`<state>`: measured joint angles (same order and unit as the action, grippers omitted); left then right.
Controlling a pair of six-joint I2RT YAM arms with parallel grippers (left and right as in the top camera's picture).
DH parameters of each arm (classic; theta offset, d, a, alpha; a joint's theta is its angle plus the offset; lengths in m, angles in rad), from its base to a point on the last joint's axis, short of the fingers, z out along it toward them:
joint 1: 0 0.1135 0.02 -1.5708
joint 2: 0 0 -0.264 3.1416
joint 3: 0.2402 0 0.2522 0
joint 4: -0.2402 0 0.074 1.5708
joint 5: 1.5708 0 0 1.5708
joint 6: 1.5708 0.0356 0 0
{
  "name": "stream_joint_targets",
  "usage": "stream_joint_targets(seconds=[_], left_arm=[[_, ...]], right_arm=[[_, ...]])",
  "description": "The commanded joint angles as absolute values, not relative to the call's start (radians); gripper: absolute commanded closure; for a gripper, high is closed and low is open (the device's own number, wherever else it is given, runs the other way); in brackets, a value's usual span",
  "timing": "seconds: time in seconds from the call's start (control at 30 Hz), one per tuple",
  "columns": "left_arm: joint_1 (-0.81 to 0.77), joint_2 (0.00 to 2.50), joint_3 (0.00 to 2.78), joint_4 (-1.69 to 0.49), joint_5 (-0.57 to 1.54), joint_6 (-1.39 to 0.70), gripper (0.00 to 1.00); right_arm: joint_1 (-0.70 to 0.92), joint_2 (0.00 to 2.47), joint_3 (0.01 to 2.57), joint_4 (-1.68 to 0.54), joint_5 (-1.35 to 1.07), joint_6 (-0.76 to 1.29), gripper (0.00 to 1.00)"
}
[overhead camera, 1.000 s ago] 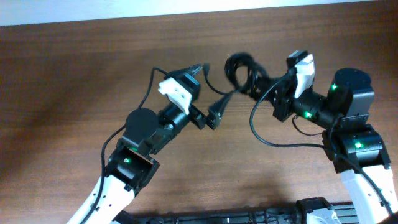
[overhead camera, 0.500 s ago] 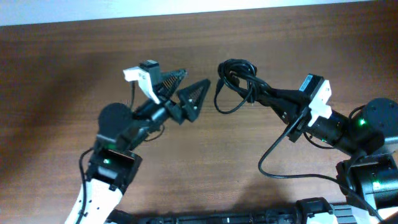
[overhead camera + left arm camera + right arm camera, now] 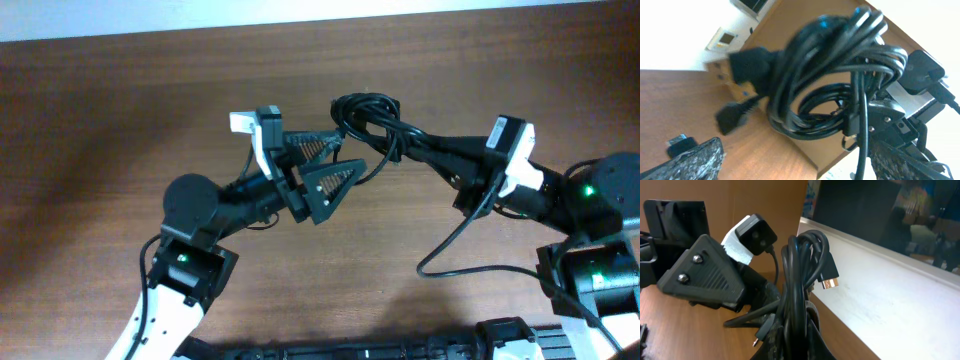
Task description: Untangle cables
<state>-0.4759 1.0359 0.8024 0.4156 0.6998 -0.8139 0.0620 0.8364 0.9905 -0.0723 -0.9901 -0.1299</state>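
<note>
Cables — coiled bundle clamped in right gripper, at the table's 12 o'clock. Left gripper spread wide, empty — bundle just beside its tips, toward 1 o'clock; left arm nearest the free loops.

Black arms, green LEDs, white camera mounts; left hand triangular, screwed.

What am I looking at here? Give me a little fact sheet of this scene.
table: brown wood
cables: black, one tangled bundle
right gripper: shut on the cables
left gripper: open, beside the bundle, gripping nothing
plug: metal-tipped, sticking out of the bundle
</note>
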Motion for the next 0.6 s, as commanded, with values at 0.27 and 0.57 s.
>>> stream_joint_targets(seconds=[0.27,0.57], left_arm=[[-0.592,1.101,0.811,0.532,0.521,-0.98,0.05],[-0.614,1.104,0.811,0.496,0.35,-0.971,0.76]], right_arm=[[0.066,0.878,1.007,-0.021,-1.099,-0.126,0.96],[0.066,0.878,1.007,-0.022,-1.146,-0.113,0.96]])
